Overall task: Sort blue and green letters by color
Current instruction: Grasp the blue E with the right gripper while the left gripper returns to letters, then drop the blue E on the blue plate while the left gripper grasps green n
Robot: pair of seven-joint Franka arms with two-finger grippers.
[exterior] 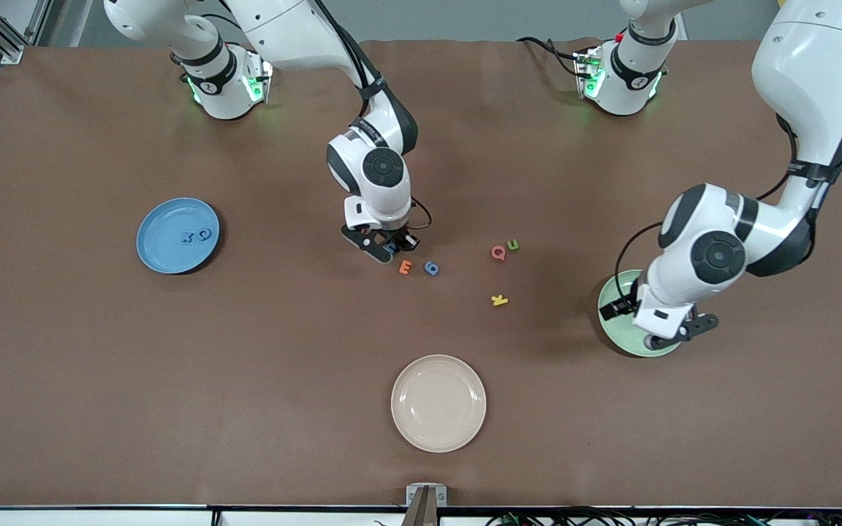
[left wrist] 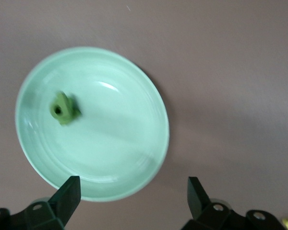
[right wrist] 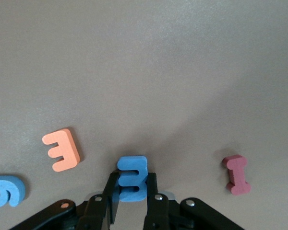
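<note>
Risk: right gripper (right wrist: 129, 203) has its fingers pinched on the blue E (right wrist: 132, 178) down on the table, and only the letter's lower edge sits between the pads, so it may twist or drop on lifting.
Orange E (exterior: 406, 267) and blue 6 (exterior: 431, 268) lie just beside the grip and could get nudged. Left gripper (left wrist: 134, 194) hangs spread wide and empty over the green plate (left wrist: 149, 153); the green letter (left wrist: 62, 108) in that plate looks blurred, so it may not have settled. Count: three plates, blue (exterior: 154, 252), green and cream (exterior: 438, 431). Blue letters seen: four, two of them in the blue plate. Green seen: two, one being the u (exterior: 512, 245) on the table beside the pink Q (exterior: 498, 253). Yellow K (exterior: 499, 299) one, red I (right wrist: 237, 173) one.
</note>
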